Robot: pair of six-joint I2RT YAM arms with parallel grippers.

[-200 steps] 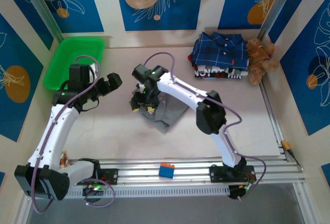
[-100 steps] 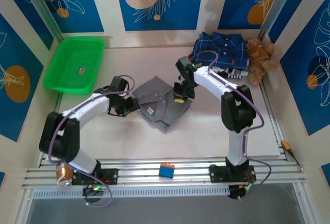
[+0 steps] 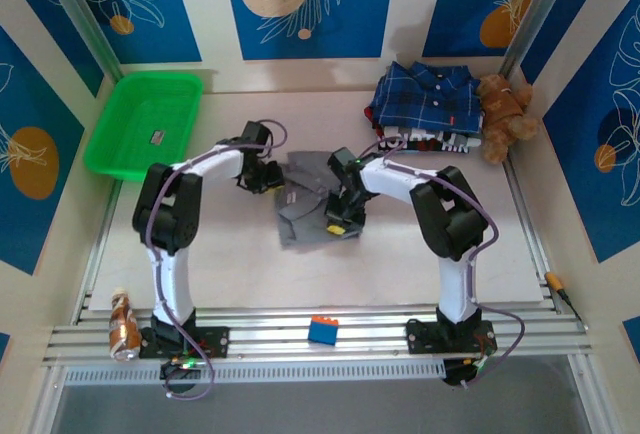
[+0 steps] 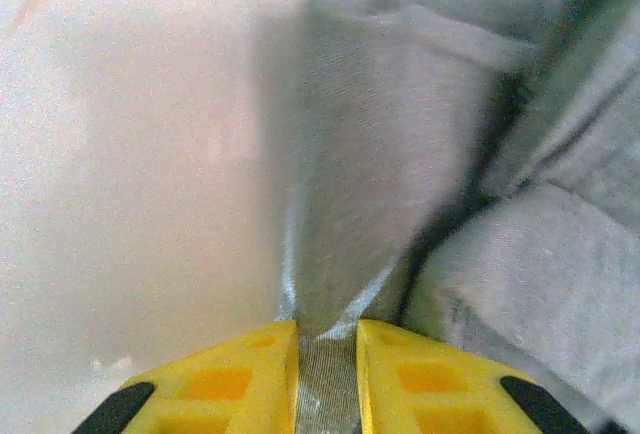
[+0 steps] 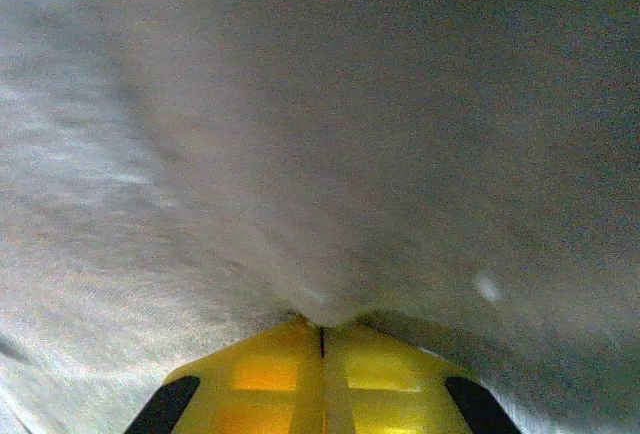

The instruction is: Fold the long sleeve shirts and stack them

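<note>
Two grippers are holding the grey shirt [image 3: 300,222] [image 4: 380,154], which is lying crumpled on the table [image 3: 230,264]. The left gripper [image 3: 268,176] [image 4: 327,329] jaws are clenching a fold at its left edge, and the right gripper [image 3: 340,216] [image 5: 321,329] jaws are pinching cloth on its right. Farther back, the plaid shirt [image 3: 425,94] is topping a folded pile [image 3: 425,141].

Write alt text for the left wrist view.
The left gripper is shut on a raised fold of the grey shirt, its yellow fingertips pinching the cloth between them. Bare pale table lies to the left; more of the shirt bunches at right.
</note>
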